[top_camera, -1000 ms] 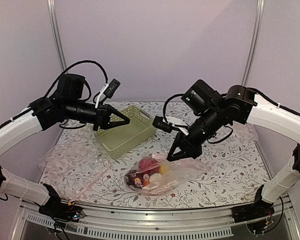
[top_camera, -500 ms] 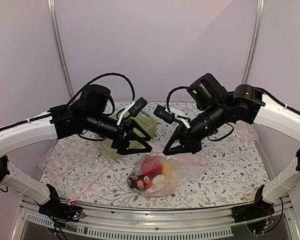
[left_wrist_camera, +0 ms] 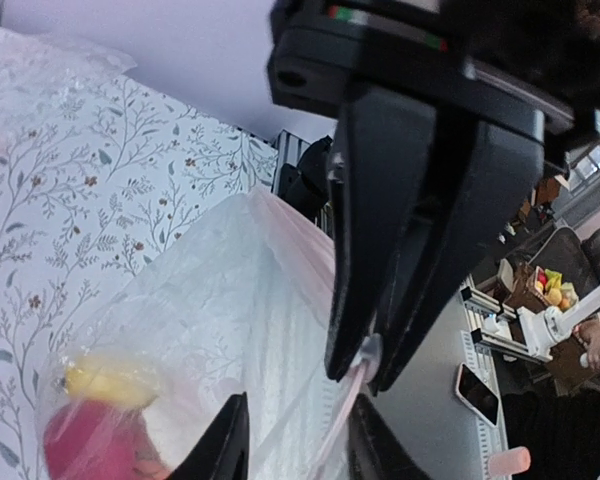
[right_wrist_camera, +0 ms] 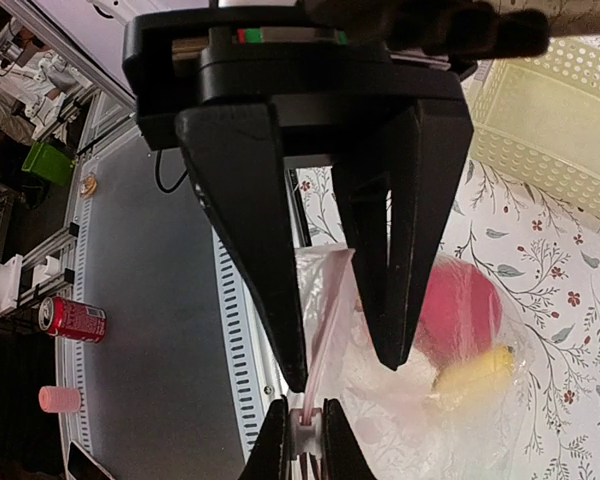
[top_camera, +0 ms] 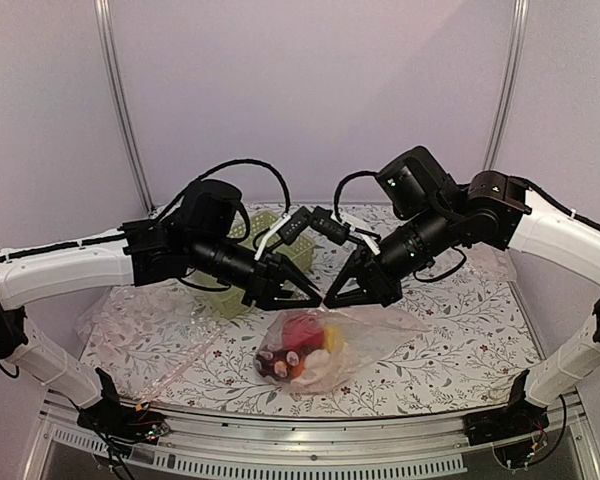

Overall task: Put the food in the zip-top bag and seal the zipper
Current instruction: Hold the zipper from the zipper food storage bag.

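The zip-top bag [top_camera: 372, 336] lies on the flower-patterned table [top_camera: 460, 345], near its front edge and between the two arms, with its mouth lifted towards the grippers. The food is held inside it: a red ball [top_camera: 302, 326] is seen uppermost, a yellow piece [top_camera: 331, 338] beside it, a white piece [top_camera: 318, 357] below, and a dark maroon piece [top_camera: 269, 361] and an orange piece [top_camera: 294, 371] at the lower end.

The pale pink zipper [right_wrist_camera: 330, 300] is pinched by the right gripper [right_wrist_camera: 302, 418], whose fingers are closed on the strip at the white slider [left_wrist_camera: 367, 352]. The left gripper [left_wrist_camera: 295, 445] is met tip to tip with it; its jaws are held partly apart, with the pink strip running between them, and no firm clamp on the strip can be made out.

A light green lattice basket [right_wrist_camera: 550, 120] is set behind the left arm; its inside is largely hidden. A clear plastic sheet [top_camera: 130, 315] is spread at the table's left.
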